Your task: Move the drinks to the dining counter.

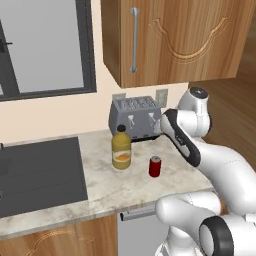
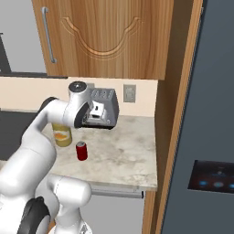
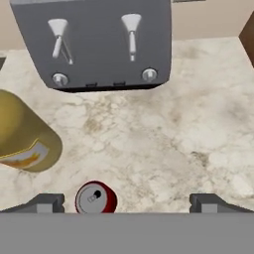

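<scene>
Two drinks stand on the marble worktop [image 1: 107, 187]. One is a large orange-juice bottle [image 1: 121, 148] [image 2: 61, 135] [image 3: 22, 136] with a black cap. The other is a small red can [image 1: 155, 166] [image 2: 82, 151] [image 3: 95, 198], to the right of the bottle. My gripper [image 3: 127, 202] [image 2: 93, 119] hangs above the worktop, in front of the toaster, and looks down. It is open wide with nothing between its fingers. The can sits just inside the left fingertip [image 3: 47, 202], well below it. The dining counter is out of view.
A grey toaster [image 1: 135, 117] [image 3: 94, 44] stands against the back wall behind the drinks. A black sink [image 1: 40, 170] lies to the left. A wooden wall cabinet [image 1: 175, 40] hangs overhead. A tall dark fridge [image 2: 205, 137] closes off the right side.
</scene>
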You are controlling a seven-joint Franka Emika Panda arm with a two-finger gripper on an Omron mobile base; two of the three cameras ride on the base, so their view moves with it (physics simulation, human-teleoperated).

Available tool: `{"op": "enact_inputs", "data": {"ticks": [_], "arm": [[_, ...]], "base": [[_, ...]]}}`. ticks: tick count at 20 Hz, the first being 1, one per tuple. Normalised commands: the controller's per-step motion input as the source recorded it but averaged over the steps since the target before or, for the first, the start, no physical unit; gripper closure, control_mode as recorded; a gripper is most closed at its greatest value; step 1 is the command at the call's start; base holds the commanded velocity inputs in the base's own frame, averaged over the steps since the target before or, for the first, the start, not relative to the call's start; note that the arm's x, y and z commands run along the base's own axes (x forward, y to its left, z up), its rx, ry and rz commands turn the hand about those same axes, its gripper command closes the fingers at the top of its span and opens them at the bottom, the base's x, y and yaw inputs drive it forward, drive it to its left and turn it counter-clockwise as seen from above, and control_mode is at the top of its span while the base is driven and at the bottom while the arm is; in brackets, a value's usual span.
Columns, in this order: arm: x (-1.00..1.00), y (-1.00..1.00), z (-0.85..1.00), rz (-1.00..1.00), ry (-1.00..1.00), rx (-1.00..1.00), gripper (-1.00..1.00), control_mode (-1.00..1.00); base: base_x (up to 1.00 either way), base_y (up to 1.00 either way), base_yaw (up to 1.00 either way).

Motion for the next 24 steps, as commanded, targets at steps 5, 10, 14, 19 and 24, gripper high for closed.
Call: {"op": "enact_inputs", "data": {"ticks": [5,10,14,19,24], "arm": [[0.04,0.27,-0.36,0.00,0.08,0.00,-1.00,-1.00],[0.14,0.27,-0.34,0.00,0.08,0.00,-1.00,-1.00],[0.19,0.09,-0.15,0.00,0.03,0.00,-1.00,-1.00],[0.15,0.11,-0.34,0.00,0.12,0.00,-1.00,-1.00],[0.11,0.16,-0.47,0.00,0.19,-0.01,-1.00,-1.00]], "base": [[0.00,0.00,0.00],[0.00,0.00,0.00],[0.00,0.00,0.00],[0.00,0.00,0.00],[0.00,0.00,0.00]]}}
